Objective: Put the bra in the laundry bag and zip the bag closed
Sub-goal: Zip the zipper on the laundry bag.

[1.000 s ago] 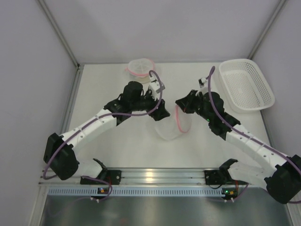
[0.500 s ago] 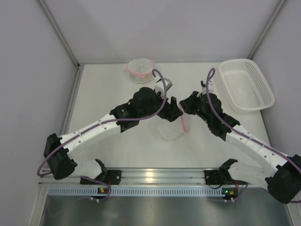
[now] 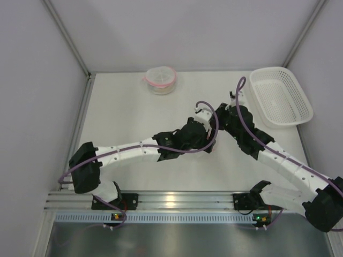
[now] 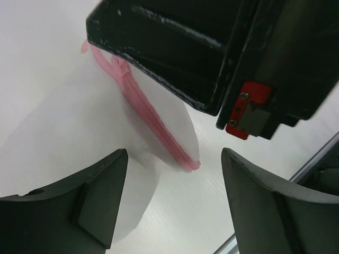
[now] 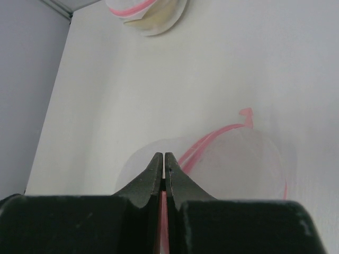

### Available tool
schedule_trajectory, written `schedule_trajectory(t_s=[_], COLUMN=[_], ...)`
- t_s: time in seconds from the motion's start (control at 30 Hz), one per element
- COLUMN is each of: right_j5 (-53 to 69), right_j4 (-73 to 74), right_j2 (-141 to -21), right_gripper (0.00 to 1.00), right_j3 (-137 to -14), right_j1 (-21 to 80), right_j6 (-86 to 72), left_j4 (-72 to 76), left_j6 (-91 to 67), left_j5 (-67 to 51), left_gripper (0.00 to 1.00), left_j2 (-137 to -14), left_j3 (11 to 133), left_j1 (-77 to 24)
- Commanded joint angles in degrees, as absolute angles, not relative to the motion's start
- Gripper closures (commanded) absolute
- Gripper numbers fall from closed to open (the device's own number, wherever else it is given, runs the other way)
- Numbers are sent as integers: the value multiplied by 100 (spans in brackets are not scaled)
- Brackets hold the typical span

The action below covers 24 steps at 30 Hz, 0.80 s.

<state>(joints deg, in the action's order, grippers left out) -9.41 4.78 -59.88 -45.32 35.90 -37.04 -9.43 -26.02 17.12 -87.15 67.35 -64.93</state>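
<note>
Left fingers spread around the laundry bag, right fingers pinched shut on its pink zip edge.

Far beyond the fingers and to their left, a round cream bundle with pink trim lies on the table; whether it is the bra I cannot tell. The left gripper stands wide apart and has hold of nothing. The translucent laundry bag lies between its two fingers without touching either, and the pink zip runs slantwise ahead of them. Just beyond them sits the right gripper, its fingers pressed together with a pink strip of the zip edge showing between them. The rest of the bag spreads ahead and to their right. A white basket stands well apart, right of both grippers.
</note>
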Motion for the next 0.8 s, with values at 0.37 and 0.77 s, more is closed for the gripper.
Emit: schedule_trajectory(t_s=[0.37,0.77], right_j5=[-1133,-1477], right_j4=[483,132], right_j2=[-5730,-6214], right_gripper=[100,100], right_j3=[-4720,-4816], right_j1=[3674,3481], right_j6=[-3446,-2769], left_j4=[551,870], left_j6=[-2277,-1451], left_j5=[2681,1495], left_gripper=[100,100], left_j2=[-8202,-6531], left_j3=[5802,4413], left_j1=[-6618,-6618])
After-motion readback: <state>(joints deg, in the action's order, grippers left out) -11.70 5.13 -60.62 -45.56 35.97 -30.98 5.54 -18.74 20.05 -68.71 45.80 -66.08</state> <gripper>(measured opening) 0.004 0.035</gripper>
